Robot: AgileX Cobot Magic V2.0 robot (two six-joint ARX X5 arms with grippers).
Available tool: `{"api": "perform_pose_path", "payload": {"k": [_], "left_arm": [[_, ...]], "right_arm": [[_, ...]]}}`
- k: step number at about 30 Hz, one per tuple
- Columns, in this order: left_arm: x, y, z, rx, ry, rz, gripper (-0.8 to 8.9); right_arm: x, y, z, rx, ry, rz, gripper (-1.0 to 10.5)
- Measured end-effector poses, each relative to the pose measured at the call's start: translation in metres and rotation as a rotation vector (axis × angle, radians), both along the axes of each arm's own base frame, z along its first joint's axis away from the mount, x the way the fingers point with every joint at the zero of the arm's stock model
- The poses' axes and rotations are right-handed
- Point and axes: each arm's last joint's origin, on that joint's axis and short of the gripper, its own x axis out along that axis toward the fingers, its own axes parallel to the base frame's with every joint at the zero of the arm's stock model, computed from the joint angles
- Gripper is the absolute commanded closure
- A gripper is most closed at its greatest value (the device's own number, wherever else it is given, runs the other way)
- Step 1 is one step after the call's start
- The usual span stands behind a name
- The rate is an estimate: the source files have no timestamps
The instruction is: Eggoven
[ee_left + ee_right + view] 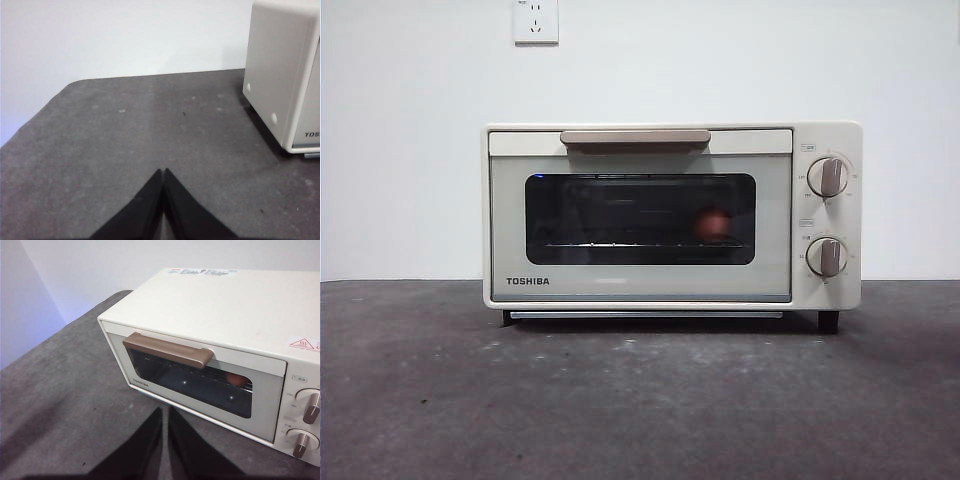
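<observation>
The cream-white TOSHIBA toaster oven (670, 215) stands on the dark table with its door closed. The reddish-brown egg (713, 224) lies inside on the wire rack, seen through the dark glass window at its right side. The right wrist view shows the oven (225, 305) from above, its beige handle (167, 349) and a bit of the egg (238, 380) behind the glass. My right gripper (164, 412) is shut and empty, above the table in front of the oven door. My left gripper (163, 172) is shut and empty, off to the oven's left side (277, 75).
The oven's two knobs (828, 177) (827, 257) sit on its right panel. A white wall with a socket (535, 20) stands behind. The table's rounded corner (70, 87) shows in the left wrist view.
</observation>
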Motion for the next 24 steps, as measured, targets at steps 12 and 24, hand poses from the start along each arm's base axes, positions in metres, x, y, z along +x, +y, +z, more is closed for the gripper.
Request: {"api": "perform_pose_path", "payload": {"k": [12, 24], "left_arm": [[-0.002, 0.0, -0.015, -0.043, 0.075, 0.002, 8.08], [-0.002, 0.0, -0.015, -0.084, 0.074, 0.004, 8.08]], "right_arm": [[0.0, 0.0, 0.0, 0.0, 0.0, 0.0, 9.4], [0.0, 0.0, 0.0, 0.0, 0.0, 0.0, 9.4]]}}
